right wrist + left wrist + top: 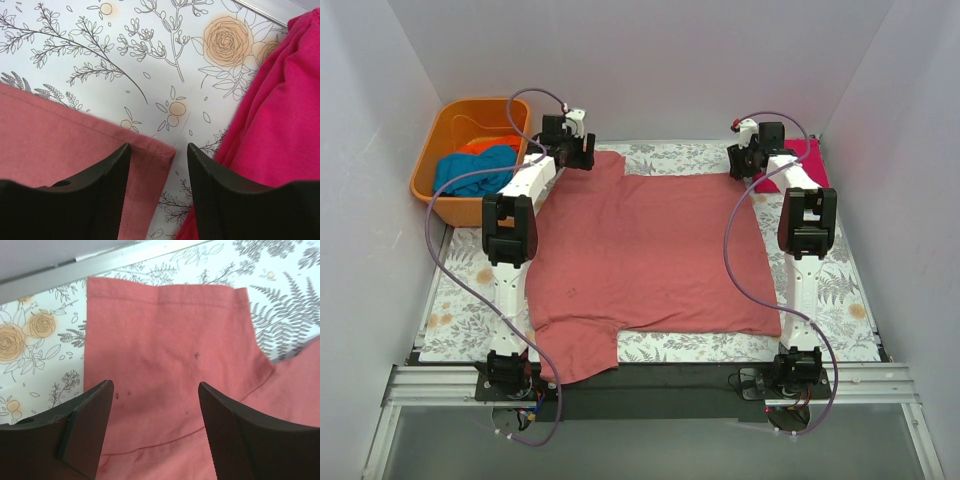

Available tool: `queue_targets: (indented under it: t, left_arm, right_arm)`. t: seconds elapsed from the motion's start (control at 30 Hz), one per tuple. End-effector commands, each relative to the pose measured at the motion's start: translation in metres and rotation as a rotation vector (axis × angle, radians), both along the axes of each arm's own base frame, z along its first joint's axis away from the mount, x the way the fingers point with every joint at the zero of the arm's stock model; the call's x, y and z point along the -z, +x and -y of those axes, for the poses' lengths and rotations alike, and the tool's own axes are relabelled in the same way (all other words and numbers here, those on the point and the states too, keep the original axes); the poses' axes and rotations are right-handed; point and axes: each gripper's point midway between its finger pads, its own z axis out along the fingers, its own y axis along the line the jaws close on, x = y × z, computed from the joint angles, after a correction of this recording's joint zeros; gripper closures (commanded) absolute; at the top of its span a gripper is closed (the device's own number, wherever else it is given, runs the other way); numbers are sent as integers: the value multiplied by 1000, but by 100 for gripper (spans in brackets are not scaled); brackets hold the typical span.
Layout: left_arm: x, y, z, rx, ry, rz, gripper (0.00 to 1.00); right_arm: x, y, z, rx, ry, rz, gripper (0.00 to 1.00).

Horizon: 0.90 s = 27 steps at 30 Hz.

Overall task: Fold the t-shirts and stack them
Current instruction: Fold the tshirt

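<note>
Left gripper wide, right gripper narrower, both empty over brick-red shirt.
Risk: right pinch snags neighbouring pink shirt.

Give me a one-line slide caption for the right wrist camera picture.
Open right claw above a corner of the brick-red t-shirt on the floral table cover, magenta t-shirt close by.

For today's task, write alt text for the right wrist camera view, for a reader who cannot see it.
The right claw, open, hangs over a hemmed corner of the red shirt, which lies flat on a floral tablecloth. A pink shirt fills the right edge of the view, apart from the red one.
</note>
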Motion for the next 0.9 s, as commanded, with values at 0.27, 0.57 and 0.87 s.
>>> queue_targets:
  t: [0.27, 0.57, 0.87]
  left_arm:
    - [-10, 20, -6, -48, 28, 72, 30]
    - [4, 37, -12, -81, 61, 93, 30]
    - [22, 51, -33, -147, 164, 127, 34]
  right_arm:
    - [30, -14, -9, 13, 85, -116, 61]
    - [33, -20, -5, 24, 66, -136, 98]
    - [25, -20, -5, 4, 61, -121, 99]
